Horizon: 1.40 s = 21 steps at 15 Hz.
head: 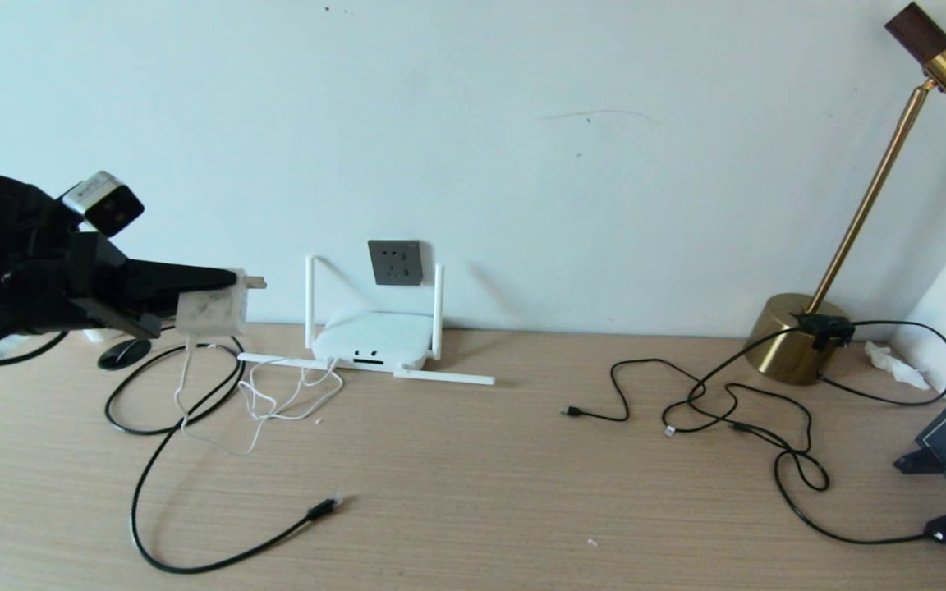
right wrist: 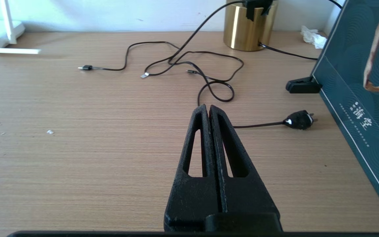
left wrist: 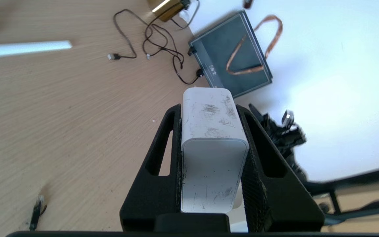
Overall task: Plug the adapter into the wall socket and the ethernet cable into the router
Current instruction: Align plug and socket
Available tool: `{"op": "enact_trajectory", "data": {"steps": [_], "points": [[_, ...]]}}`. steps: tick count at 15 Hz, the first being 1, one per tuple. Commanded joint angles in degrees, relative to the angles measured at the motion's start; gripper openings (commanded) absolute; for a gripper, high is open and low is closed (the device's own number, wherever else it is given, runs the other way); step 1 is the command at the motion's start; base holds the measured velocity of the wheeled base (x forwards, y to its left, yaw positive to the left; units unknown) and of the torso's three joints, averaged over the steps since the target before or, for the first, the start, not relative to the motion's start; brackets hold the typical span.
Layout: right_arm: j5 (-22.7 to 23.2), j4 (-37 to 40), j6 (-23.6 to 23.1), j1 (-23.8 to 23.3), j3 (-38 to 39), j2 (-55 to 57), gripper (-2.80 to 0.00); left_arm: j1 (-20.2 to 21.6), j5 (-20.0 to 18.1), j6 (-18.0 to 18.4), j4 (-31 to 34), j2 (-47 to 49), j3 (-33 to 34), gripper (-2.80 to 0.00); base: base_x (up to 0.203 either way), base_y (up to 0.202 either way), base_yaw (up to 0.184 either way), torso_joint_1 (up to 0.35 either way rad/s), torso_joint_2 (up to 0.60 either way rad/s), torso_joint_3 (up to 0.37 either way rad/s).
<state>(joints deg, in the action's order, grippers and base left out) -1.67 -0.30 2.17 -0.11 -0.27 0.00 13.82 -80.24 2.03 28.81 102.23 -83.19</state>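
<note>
While the left claw [head: 194, 305] holds the adapter [head: 212, 310] clamped between its two fingers at the left of the head view, raised above the surface [head: 473, 460], the pins point toward the middle of the frame and the wall socket [head: 396, 262] sits well apart from them, at centre on the wall. The router [head: 373, 338] stands directly below that socket, with an upright antenna on each side of it, so the likeliest trouble is the claw or the adapter striking an antenna on the way in and shoving the router aside. The thin white cord [head: 259, 402] hangs from the adapter and loops on the surface just beside the router; it could snag and drag. A tilted approach would jam the pins against the plate instead of entering the holes. The ethernet cable [head: 194, 460] lies on the surface in the lower left, its plug at lower centre, untouched. The right claw [right wrist: 209, 110], seen only in its wrist view, is pressed together and empty above the surface.
</note>
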Motion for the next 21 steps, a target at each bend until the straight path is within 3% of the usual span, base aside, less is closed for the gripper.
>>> {"op": "enact_trajectory", "data": {"steps": [1, 2, 4, 7, 9, 10, 12, 13, 16, 18, 21], "points": [[0.0, 0.0, 0.0, 0.0, 0.0, 0.1, -2.80, 0.4, 3.1, -1.2, -0.3, 4.1, -2.0, -2.80, 0.000, 0.000, 0.000, 0.000, 0.00, 0.000], [0.0, 0.0, 0.0, 0.0, 0.0, 0.0, -2.80, 0.2, 7.1, -1.0, -3.1, 4.8, -2.1, -2.80, 0.000, 0.000, 0.000, 0.000, 0.00, 0.000], [0.0, 0.0, 0.0, 0.0, 0.0, 0.0, -2.80, -0.8, 11.7, -1.3, -11.4, 5.9, 0.7, -2.80, 0.000, 0.000, 0.000, 0.000, 0.00, 0.000], [0.0, 0.0, 0.0, 0.0, 0.0, 0.0, -2.80, -5.4, 31.7, -4.4, -27.5, 9.6, 2.3, -2.80, 0.000, 0.000, 0.000, 0.000, 0.00, 0.000], [0.0, 0.0, 0.0, 0.0, 0.0, 0.0, -2.80, -12.2, 44.8, -12.2, -44.1, 12.2, 3.1, -2.80, 0.000, 0.000, 0.000, 0.000, 0.00, 0.000], [0.0, 0.0, 0.0, 0.0, 0.0, 0.1, -2.80, -15.5, 51.2, -14.3, -52.0, 14.2, 3.5, -2.80, 0.000, 0.000, 0.000, 0.000, 0.00, 0.000], [0.0, 0.0, 0.0, 0.0, 0.0, 0.0, -2.80, -21.9, 63.1, -15.3, -68.5, 19.0, 5.6, -2.80, 0.000, 0.000, 0.000, 0.000, 0.00, 0.000], [0.0, 0.0, 0.0, 0.0, 0.0, 0.0, -2.80, -24.0, 66.4, -14.4, -75.9, 20.3, 7.9, -2.80, 0.000, 0.000, 0.000, 0.000, 0.00, 0.000], [0.0, 0.0, 0.0, 0.0, 0.0, 0.1, -2.80, -26.3, 72.1, -8.6, -87.4, 20.8, 16.2, -2.80, 0.000, 0.000, 0.000, 0.000, 0.00, 0.000], [0.0, 0.0, 0.0, 0.0, 0.0, 0.1, -2.80, -26.5, 78.0, -7.2, -96.1, 21.5, 17.5, -2.80, 0.000, 0.000, 0.000, 0.000, 0.00, 0.000], [0.0, 0.0, 0.0, 0.0, 0.0, 0.0, -2.80, -26.3, 78.7, -4.8, -104.2, 23.8, 21.5, -2.80, 0.000, 0.000, 0.000, 0.000, 0.00, 0.000]]}}
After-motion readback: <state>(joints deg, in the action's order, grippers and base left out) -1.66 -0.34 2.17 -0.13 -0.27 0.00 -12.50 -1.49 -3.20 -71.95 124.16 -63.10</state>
